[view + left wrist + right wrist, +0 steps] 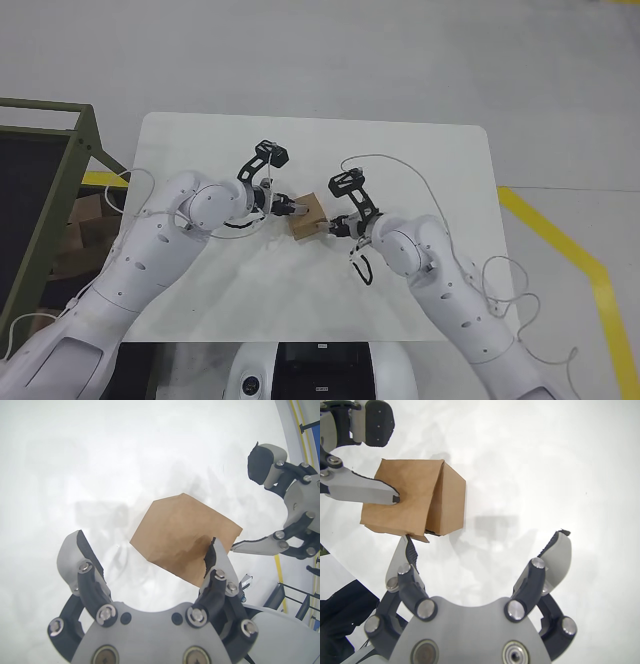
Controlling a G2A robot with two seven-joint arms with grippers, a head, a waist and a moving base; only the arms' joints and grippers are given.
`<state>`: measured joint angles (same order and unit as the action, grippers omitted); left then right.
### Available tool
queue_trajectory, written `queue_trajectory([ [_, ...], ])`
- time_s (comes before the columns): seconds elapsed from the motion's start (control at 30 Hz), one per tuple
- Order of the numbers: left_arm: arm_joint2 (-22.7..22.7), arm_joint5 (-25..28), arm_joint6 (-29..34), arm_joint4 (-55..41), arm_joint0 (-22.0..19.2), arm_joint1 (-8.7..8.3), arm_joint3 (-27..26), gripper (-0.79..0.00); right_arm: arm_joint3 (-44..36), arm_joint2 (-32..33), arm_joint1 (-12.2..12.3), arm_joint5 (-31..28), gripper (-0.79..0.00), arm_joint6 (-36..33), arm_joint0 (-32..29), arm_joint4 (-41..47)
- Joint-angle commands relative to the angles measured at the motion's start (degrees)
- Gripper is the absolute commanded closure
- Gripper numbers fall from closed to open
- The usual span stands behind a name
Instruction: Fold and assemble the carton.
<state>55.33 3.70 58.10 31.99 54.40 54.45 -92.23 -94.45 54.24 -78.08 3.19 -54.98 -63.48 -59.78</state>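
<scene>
Carton position: the carton (307,214) is being kept near the middle of the bench (440,160), directly between the two grippers. It is partly formed, with one seam gaping and a small flap (425,538) sticking out at a bottom corner.
Left gripper: the left gripper (146,542) is being held spread wide, with nothing being gripped. One fingertip (392,498) is being pressed against the carton's broad face.
Right gripper: the right gripper (483,536) is likewise being held wide open and empty. One fingertip (407,547) is being set at the carton's lower edge, just beside the loose flap.
Deciding relation: the carton is being bracketed from opposite sides, offset toward one finger of each gripper rather than centred between the jaws.
Nearer arm: the flap is being approached most closely by the right fingertip.
Long axis: none is being made out, as the carton looks nearly cubic.
Judgement: the flap is probably being lined up for tucking by the right while the left braces.
</scene>
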Motion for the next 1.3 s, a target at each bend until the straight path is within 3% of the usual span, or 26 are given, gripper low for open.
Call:
queue_trajectory([
  [0.0,0.2,0.1,0.0,0.0,0.1,0.02,0.0,-0.785,-0.1,-0.2,0.0,0.0,-0.785,0.0,0.0,-0.1],
  [1.27,1.8,2.1,0.3,-1.3,0.8,0.74,1.1,-0.785,3.2,-4.5,-2.0,3.5,-0.785,2.4,2.7,-3.7],
])
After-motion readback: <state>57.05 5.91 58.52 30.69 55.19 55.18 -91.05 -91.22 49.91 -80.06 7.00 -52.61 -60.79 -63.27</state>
